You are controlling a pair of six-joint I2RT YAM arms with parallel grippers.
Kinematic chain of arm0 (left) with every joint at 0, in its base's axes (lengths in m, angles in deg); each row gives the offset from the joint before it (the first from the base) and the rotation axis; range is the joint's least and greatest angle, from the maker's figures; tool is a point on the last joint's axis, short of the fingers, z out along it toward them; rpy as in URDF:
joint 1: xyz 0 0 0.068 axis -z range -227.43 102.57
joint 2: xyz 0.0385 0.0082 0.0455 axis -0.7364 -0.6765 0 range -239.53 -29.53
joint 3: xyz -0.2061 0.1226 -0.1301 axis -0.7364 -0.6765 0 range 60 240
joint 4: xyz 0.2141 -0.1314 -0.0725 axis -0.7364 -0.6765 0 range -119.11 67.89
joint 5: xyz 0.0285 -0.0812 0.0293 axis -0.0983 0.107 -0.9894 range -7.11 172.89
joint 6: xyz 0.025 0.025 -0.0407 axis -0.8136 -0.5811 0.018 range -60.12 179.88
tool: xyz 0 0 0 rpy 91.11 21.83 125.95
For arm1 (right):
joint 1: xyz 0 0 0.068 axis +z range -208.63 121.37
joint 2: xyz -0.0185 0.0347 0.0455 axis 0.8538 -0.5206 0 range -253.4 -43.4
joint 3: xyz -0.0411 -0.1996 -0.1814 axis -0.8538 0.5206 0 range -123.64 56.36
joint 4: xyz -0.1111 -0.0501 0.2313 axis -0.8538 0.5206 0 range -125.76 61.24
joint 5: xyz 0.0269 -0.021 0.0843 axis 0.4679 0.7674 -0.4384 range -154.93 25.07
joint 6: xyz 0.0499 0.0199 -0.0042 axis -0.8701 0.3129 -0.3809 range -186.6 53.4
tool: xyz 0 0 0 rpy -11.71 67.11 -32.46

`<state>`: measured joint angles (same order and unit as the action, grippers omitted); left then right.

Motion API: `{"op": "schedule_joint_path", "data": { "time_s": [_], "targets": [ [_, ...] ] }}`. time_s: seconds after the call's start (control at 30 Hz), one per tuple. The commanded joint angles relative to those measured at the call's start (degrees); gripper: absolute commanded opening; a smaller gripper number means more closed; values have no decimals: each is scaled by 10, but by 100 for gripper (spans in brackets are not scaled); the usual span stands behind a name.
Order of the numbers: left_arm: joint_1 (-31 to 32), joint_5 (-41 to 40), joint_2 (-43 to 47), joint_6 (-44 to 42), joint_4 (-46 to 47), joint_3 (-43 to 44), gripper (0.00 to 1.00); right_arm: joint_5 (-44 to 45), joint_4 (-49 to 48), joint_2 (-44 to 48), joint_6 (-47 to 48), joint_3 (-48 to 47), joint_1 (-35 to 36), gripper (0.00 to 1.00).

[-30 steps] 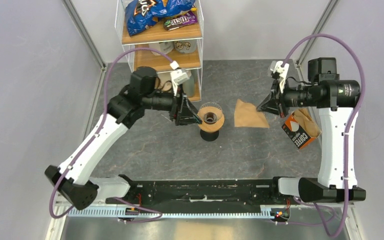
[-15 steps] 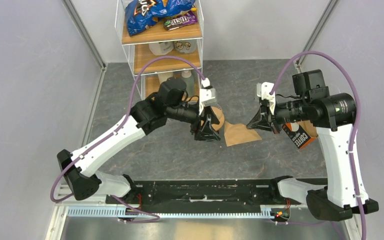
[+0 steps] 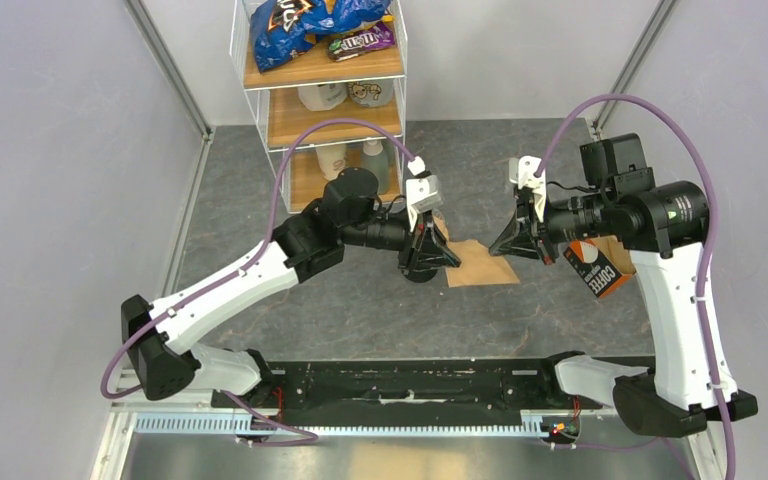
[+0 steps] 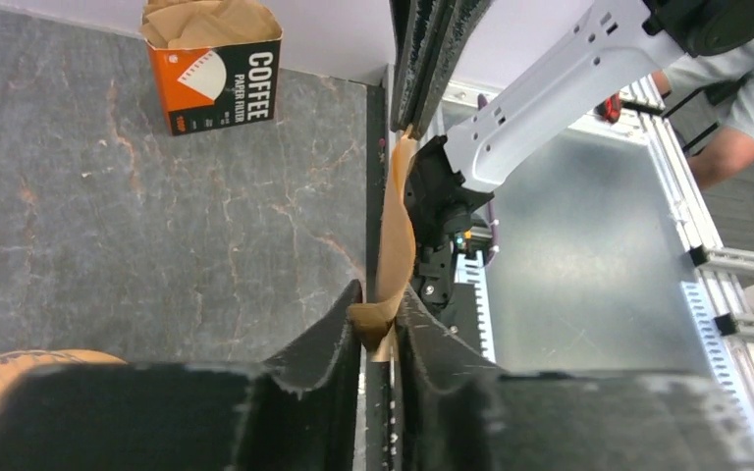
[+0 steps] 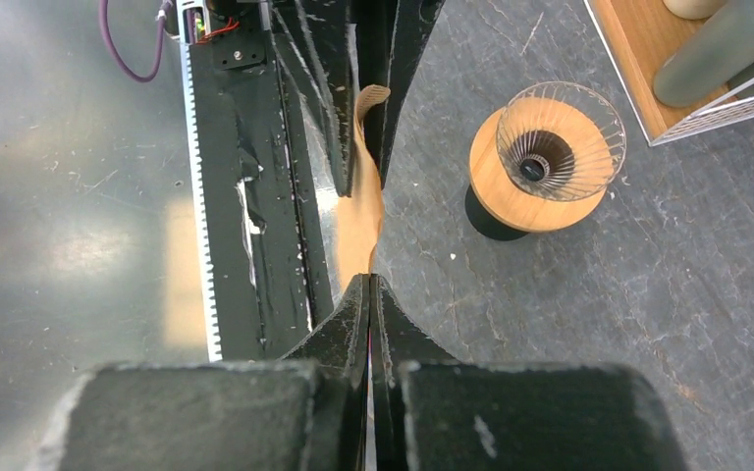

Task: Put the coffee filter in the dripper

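My left gripper and right gripper each clamp an edge of the coffee filter – it spans between them, just beside the dripper. Picked up – seating it remains.

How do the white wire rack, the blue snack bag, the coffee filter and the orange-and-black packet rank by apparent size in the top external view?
1. white wire rack
2. blue snack bag
3. coffee filter and orange-and-black packet: they look alike; the packet is partly hidden, so I leave them unranked.
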<state>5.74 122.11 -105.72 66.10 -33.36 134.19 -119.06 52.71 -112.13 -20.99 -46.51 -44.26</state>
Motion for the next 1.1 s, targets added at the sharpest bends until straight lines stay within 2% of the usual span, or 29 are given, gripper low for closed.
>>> {"op": "schedule_joint_path", "data": {
  "time_s": [0.0, 0.07, 0.1, 0.13, 0.2, 0.23, 0.33, 0.43, 0.6, 0.7, 0.87, 1.07],
  "targets": [
    [3, -18, -6, 13, 44, 17, 4, -5, -19, 2, -26, -20, 6, 0],
    [4, -22, 0, -9, 36, 17, 2, -7, -21, 2, -33, -14, 7, 0],
    [4, -22, 4, -28, 27, 16, 2, -5, -26, 3, -45, -11, 6, 8],
    [3, -19, 10, -54, 16, 13, 2, 0, -31, 3, -65, -11, 6, 23],
    [4, -18, 24, -120, -10, 5, 2, 8, -32, 9, -87, -13, 6, 43],
    [3, -18, 34, -154, -23, 0, 2, 9, -32, 14, -94, -14, 6, 47],
    [6, -22, 70, -289, -57, -29, 2, 1, -38, 18, -120, -14, 6, 51],
    [28, -55, 121, -431, -58, -79, 2, 18, -56, 25, -128, 6, 6, 52],
    [54, -81, 158, -575, -57, -116, 2, 22, -50, 38, -120, 26, 18, 52],
    [54, -100, 157, -597, -45, -127, 2, 35, -49, 44, -123, 33, 42, 56],
    [57, -101, 152, -588, -14, -146, 2, 142, -110, 60, -166, 67, 131, 58],
    [59, -111, 141, -599, -6, -153, 2, 167, -138, 38, -184, 55, 169, 55]
  ]
}}
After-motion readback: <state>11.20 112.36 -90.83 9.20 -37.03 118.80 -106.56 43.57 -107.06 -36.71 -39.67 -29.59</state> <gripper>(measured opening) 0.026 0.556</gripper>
